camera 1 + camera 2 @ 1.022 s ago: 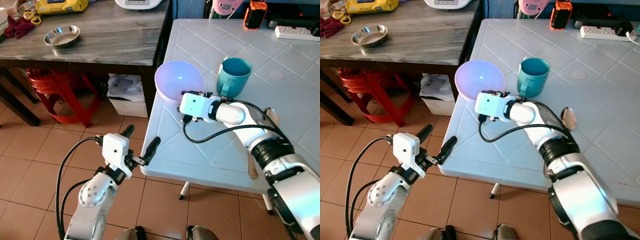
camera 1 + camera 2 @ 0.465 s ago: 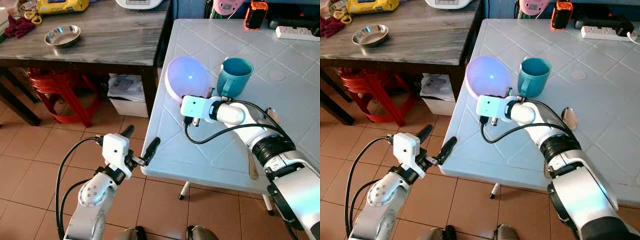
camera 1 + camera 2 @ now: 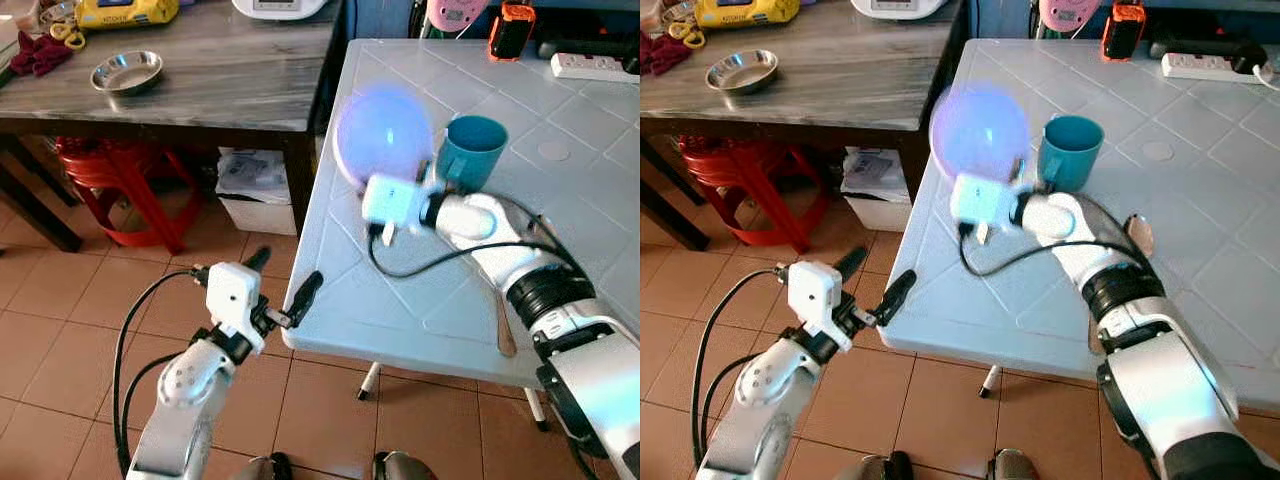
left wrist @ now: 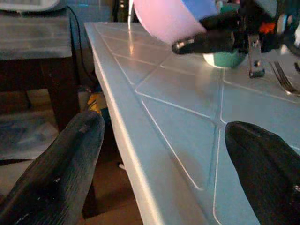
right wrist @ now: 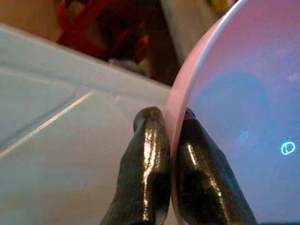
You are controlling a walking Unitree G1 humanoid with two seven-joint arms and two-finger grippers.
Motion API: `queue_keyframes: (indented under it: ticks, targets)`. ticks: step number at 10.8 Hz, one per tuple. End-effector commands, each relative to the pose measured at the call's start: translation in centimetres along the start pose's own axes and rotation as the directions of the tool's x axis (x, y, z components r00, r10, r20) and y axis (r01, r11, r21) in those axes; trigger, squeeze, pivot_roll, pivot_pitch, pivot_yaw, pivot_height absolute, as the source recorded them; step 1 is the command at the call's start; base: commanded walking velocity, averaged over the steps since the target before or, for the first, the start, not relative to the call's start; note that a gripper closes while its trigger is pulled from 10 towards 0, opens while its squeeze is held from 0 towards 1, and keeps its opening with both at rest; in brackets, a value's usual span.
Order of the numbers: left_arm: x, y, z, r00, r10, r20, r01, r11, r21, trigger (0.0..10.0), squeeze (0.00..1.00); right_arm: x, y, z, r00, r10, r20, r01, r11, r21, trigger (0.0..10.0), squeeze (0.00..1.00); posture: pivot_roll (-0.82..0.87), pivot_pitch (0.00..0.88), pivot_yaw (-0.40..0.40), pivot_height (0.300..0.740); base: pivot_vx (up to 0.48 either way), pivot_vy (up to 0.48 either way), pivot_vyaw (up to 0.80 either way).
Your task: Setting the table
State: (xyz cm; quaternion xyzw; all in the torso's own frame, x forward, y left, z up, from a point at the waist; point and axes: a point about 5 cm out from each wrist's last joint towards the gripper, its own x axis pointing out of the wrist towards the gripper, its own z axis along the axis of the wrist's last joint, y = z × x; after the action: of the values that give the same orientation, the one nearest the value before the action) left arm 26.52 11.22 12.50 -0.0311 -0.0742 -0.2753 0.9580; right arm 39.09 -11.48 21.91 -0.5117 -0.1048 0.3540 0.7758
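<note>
Your right end effector [image 5: 171, 154] is clamped on the rim of the lilac bowl [image 3: 385, 135], one black finger on the outside wall and one on the inside, as the right wrist view shows plainly. The bowl is tipped up on edge, its hollow facing the head camera, and it is held above the near-left part of the white tiled tabletop [image 3: 400, 290], just beside the teal mug [image 3: 470, 150] (both bowl and wrist are blurred in the eye views, so I cannot tell whether the bowl touches the mug). The mug stands upright on the tabletop, handle toward the bowl. A spoon [image 3: 505, 325] lies flat near the front edge, partly hidden under your right forearm, and the left wrist view catches fork tines [image 4: 286, 79] on the same surface, to the right of the mug.

Your left end effector [image 3: 280, 290] has its two fingers [image 4: 61, 173] spread well apart, holding nothing, and hangs at the front-left corner of the tabletop, slightly above the level of its surface.

To your left stands a dark grey tabletop [image 3: 220, 70] carrying a steel bowl [image 3: 127, 72] and a yellow packet [image 3: 125, 10], with a red stool [image 3: 120, 185] underneath. At the far edge of the white one sit a power strip [image 3: 590, 65] and an orange-and-black device [image 3: 510, 30].
</note>
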Motion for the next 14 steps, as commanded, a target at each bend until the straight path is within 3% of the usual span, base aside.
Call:
queue_keyframes:
  ticks: [1, 2, 3, 4, 5, 6, 7, 11, 14]
  targets:
    - [-0.3, 0.3, -0.4, 1.0, 0.006, -0.017, -0.006, 1.0, 0.003, 10.0, 0.0, -0.2, -0.5, 0.9, 0.998, -0.031, 0.057, 0.03, 1.0, 0.009, 0.0, 0.0, -0.1, 0.165, 0.086, 0.74, 0.0, 0.0, 0.0]
    - [-0.3, 0.5, -0.4, 1.0, 0.017, -0.017, -0.017, 1.0, 0.007, 10.0, 0.0, -0.2, -0.6, 1.8, 0.992, -0.063, 0.11, 0.058, 0.997, 0.045, 0.0, 0.0, -0.1, 0.163, 0.086, 0.74, 0.0, 0.0, 0.0]
    - [-0.2, 1.0, -0.3, 0.998, 0.058, -0.008, -0.058, 0.998, 0.016, 10.0, 0.0, -0.7, -0.2, 3.4, 0.969, -0.142, 0.203, 0.109, 0.98, 0.166, 0.0, 0.0, -0.1, 0.159, 0.081, 0.74, 0.0, 0.0, 0.0]
    - [-0.1, 1.2, -0.3, 0.997, 0.082, -0.013, -0.082, 0.996, 0.017, 10.0, 0.0, -1.1, 0.3, 3.7, 0.959, -0.176, 0.221, 0.13, 0.969, 0.208, 0.0, 0.0, -0.1, 0.159, 0.08, 0.74, 0.0, 0.0, 0.0]
    - [0.2, 2.5, -0.4, 0.984, 0.176, -0.026, -0.175, 0.984, 0.032, 10.0, 0.0, -2.6, 2.3, 3.5, 0.929, -0.327, 0.174, 0.251, 0.9, 0.356, 2.9, 0.0, -0.11, 0.161, 0.08, 0.74, 0.0, 0.0, 0.0]
    - [0.3, 2.9, -0.4, 0.978, 0.205, -0.028, -0.204, 0.978, 0.04, 10.0, 0.0, -3.2, 2.9, 3.2, 0.917, -0.374, 0.137, 0.298, 0.874, 0.384, 6.2, 0.0, -0.11, 0.161, 0.08, 0.74, 0.0, 0.0, 0.0]
    - [0.6, 3.5, -0.3, 0.969, 0.244, -0.029, -0.242, 0.969, 0.043, 10.0, 0.0, -4.6, 4.0, 2.5, 0.883, -0.468, 0.044, 0.405, 0.804, 0.435, 10.0, 0.0, -0.13, 0.162, 0.092, 0.74, 0.0, 0.0, 0.0]
    - [1.6, 3.8, -0.2, 0.968, 0.249, -0.021, -0.248, 0.968, 0.042, 10.0, 0.0, -6.8, 4.7, 2.2, 0.83, -0.551, -0.091, 0.524, 0.711, 0.47, 10.0, 0.0, -0.16, 0.155, 0.112, 0.74, 0.0, 0.0, 0.0]
    - [1.2, 3.3, -0.5, 0.965, 0.259, -0.03, -0.259, 0.966, 0.019, 10.0, 0.0, -6.0, 5.9, 3.2, 0.838, -0.536, -0.101, 0.505, 0.693, 0.515, 10.0, 0.0, -0.15, 0.16, 0.113, 0.74, 0.0, 0.085, -0.75]
